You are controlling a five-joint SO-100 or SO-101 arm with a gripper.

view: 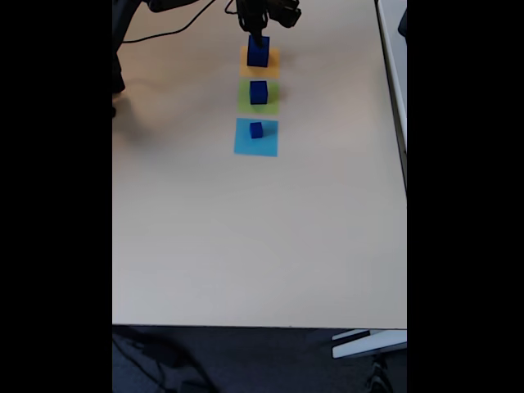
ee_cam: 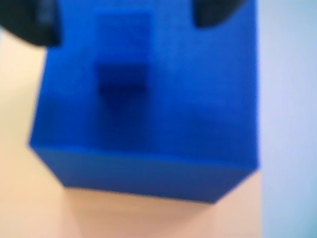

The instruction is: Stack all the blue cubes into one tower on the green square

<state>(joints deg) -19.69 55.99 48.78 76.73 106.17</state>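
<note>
We read the pincer (view: 259,38) as poised just over the large cube (view: 258,51) on the orange square (view: 259,62), fingers apart either side, probably because the medium cube (view: 259,92) occupies the green square (view: 259,97); the small cube (view: 256,129) sits on the light-blue square (view: 255,139) on the tabletop (view: 246,237).

1. In the fixed view the arm reaches in from the top edge, its dark links bunched near the top middle.
2. The claw (view: 259,36) points down at a slight tilt, its tips at the top of a blue cube (view: 258,52).
3. In the wrist view the two dark fingers (ee_cam: 29,22) enter from the top corners, one at the left, one at the right, set wide apart.
4. That view is blurred; whether the fingers touch the cube (ee_cam: 148,109) below them cannot be told.
</note>
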